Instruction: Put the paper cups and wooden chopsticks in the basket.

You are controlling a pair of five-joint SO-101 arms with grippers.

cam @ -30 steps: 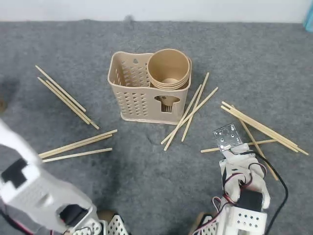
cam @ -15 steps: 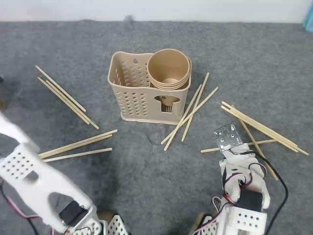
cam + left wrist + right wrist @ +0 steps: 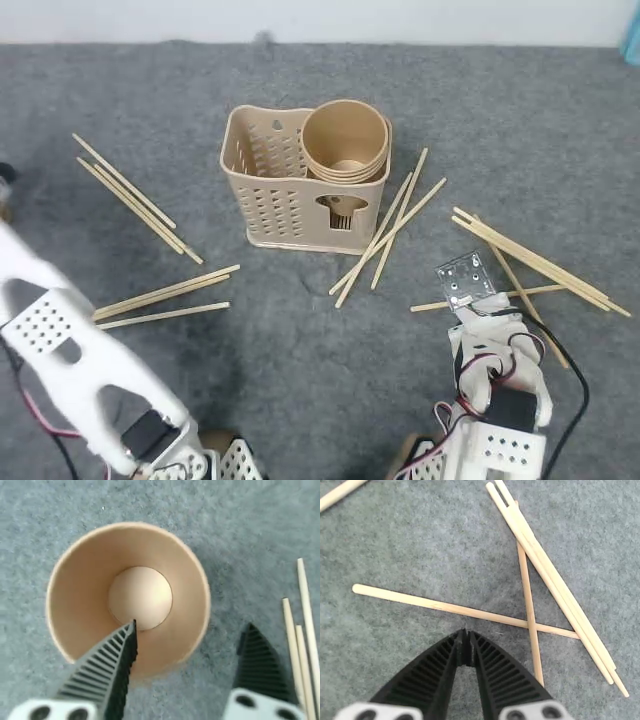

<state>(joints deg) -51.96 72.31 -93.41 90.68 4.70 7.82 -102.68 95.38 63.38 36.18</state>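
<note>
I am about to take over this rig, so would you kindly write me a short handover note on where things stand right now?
Left gripper: open, poised over the rim of a loose paper cup that stands upright on the carpet, with one finger over its inside and one outside.
Right gripper: shut, holding nothing, above crossed chopsticks on the carpet.
Done: a stack of paper cups sits in one end of the basket.
Left: put in the loose cup, then all the chopsticks. Other bundles lie around the basket, and none is visible inside it.
</note>
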